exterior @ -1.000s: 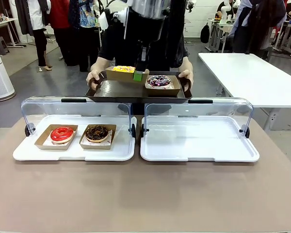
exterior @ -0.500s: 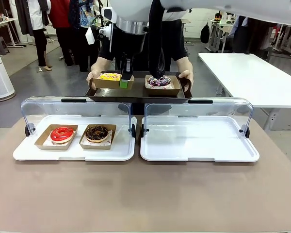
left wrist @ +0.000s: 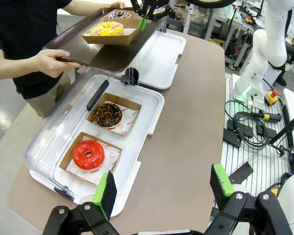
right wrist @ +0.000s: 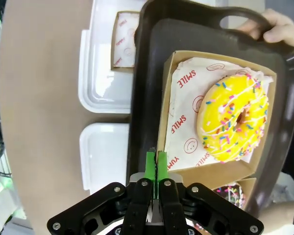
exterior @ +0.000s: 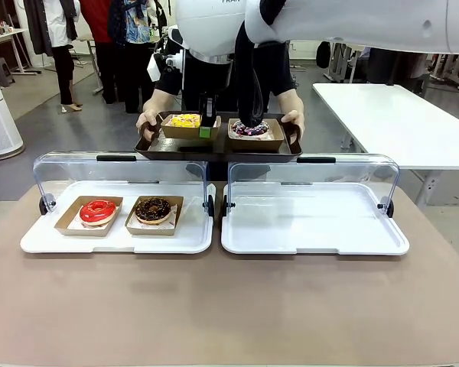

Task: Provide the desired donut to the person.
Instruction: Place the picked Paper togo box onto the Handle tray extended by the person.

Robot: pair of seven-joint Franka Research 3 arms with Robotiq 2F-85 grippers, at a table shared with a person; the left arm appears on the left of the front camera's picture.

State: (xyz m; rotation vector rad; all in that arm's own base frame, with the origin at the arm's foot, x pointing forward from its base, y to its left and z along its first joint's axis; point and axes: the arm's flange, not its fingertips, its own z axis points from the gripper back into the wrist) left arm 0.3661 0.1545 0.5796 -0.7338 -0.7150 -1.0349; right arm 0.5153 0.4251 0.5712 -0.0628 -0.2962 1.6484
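The right gripper (right wrist: 157, 166), pinched on the yellow sprinkled donut's box (exterior: 190, 126), has lowered it onto the person's tray (exterior: 214, 145), nearly delivered; the left gripper (left wrist: 164, 188) hangs spread apart.

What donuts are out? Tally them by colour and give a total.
Yellow donut: 1
Purple donut: 1
Red donut: 1
Chocolate donut: 1
Total: 4
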